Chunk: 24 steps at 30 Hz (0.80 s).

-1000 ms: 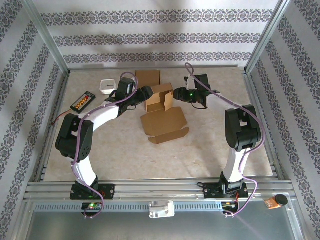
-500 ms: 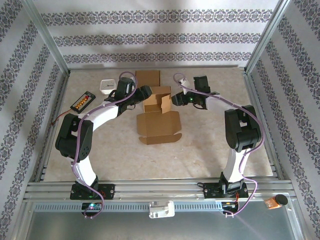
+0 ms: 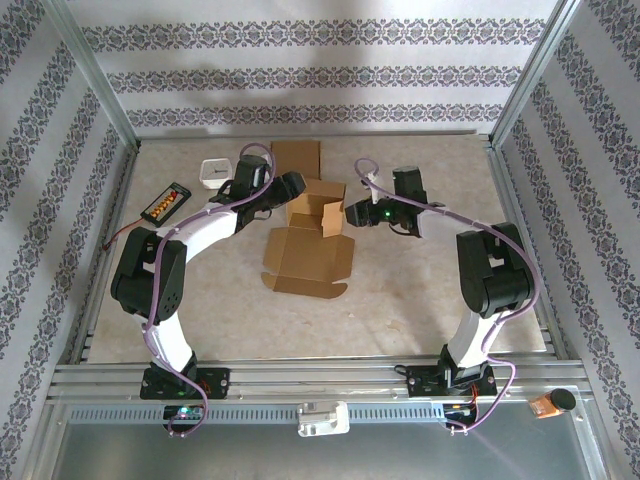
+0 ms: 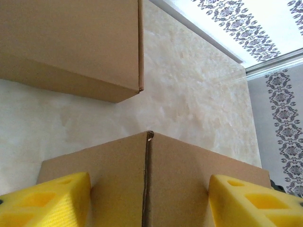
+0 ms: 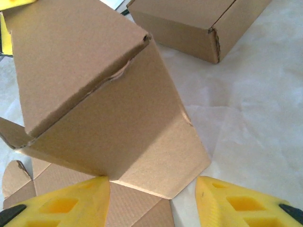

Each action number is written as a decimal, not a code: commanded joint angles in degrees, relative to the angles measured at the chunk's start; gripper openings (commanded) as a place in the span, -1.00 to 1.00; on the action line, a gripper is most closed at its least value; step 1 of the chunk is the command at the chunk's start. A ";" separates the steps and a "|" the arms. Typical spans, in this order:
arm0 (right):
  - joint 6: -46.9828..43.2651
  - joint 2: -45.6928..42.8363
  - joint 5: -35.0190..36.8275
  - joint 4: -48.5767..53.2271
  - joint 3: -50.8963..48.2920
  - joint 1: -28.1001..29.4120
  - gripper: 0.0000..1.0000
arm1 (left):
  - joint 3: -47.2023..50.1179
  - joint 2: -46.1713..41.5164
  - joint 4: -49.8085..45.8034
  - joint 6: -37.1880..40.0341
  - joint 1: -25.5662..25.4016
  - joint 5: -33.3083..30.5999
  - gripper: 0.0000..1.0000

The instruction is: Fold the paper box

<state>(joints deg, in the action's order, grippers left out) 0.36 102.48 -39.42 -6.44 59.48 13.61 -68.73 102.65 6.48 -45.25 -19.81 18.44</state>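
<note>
Since the paper box [image 3: 318,212] is thin corrugated card, it is judged to be light, stiff across its panels, weak at its scored creases, and easily slid over the desk [image 3: 420,290]. It is found toward the far middle of the desk, its walls partly raised and its lid panel [image 3: 305,262] laid flat toward the near edge. The left claw [image 3: 293,187] is placed at the box's left side, part shut, a wall corner gripped between its fingers [image 4: 47,201]; the right claw [image 3: 352,212] is part open at the right wall, nothing being clamped in it. Hold is best taken on a panel's free edge near a crease, lightly, lest the card be crushed.
</note>
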 commanded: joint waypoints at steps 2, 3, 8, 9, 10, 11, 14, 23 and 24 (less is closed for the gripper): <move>2.81 -1.45 -3.20 -2.78 -1.50 -0.52 0.01 | -1.42 0.19 -0.55 0.22 -0.62 1.88 0.31; 4.17 -1.98 -3.46 -3.71 -2.04 -1.07 0.00 | -1.34 0.10 -0.67 0.25 -0.59 1.89 0.31; 5.41 -5.46 -3.34 -9.47 -7.05 -2.21 0.01 | -1.06 -0.10 -0.59 0.57 -0.58 1.14 0.31; 4.92 -5.60 -3.45 -9.28 -7.22 -2.22 0.01 | -1.16 -0.06 -0.58 0.59 -0.62 1.23 0.31; 4.55 -5.60 -3.77 -9.15 -7.49 -2.22 0.01 | -1.24 0.05 -0.59 0.52 -0.58 1.36 0.31; 4.31 -5.62 -3.82 -9.12 -7.57 -2.10 0.01 | -1.32 0.25 -0.67 0.53 -0.59 1.43 0.31; 3.80 -4.70 -3.47 -9.17 -7.13 -1.64 0.02 | -1.51 0.44 -0.59 0.45 -0.59 1.43 0.31; 2.52 -1.16 -0.60 -8.22 -3.60 2.53 0.03 | -1.77 0.53 -0.77 0.34 -0.65 2.06 0.31; 2.54 -1.01 0.28 -8.13 -3.42 3.05 0.04 | -1.76 0.61 -0.77 0.26 -0.58 2.11 0.31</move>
<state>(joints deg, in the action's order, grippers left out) 4.19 100.38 -40.64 -13.56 54.04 15.55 -68.86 102.65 6.46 -45.25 -19.81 19.42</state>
